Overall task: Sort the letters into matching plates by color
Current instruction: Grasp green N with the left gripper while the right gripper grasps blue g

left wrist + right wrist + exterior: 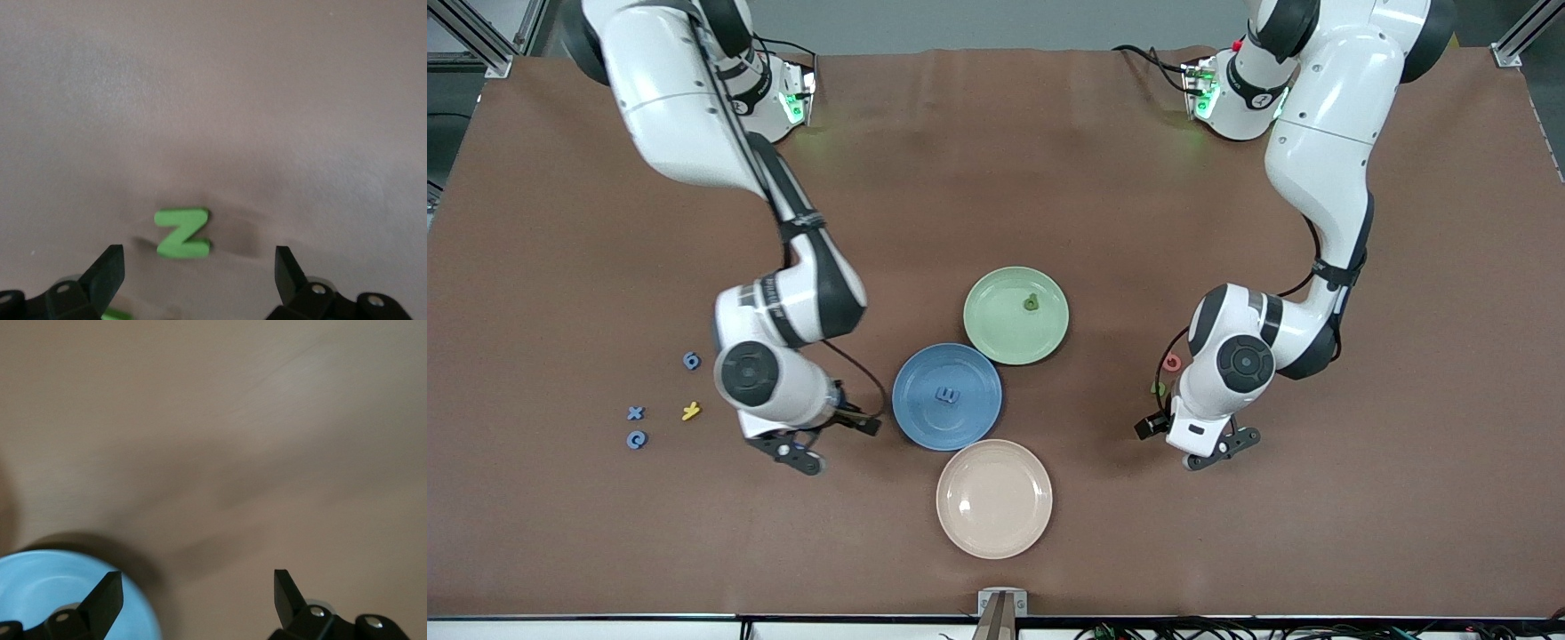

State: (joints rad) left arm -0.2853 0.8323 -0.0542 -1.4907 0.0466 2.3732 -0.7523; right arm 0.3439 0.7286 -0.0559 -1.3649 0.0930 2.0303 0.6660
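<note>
The blue plate (925,418) holds one blue letter (947,395). The pale green plate (996,333) holds one green letter (1032,302). Three blue letters (691,360) (635,412) (636,439) lie toward the right arm's end of the table. My left gripper (200,257) is open and empty, low over the table, with a green Z (181,233) lying just ahead of its fingertips. A second green piece (113,315) peeks out by one finger. My right gripper (198,580) is open and empty, beside the blue plate's rim (40,587).
A cream plate (994,533) sits nearer the front camera than the blue plate. A yellow piece (690,411) lies among the blue letters. A red piece (1172,362) and a green piece (1158,388) lie by the left arm's wrist (1214,391).
</note>
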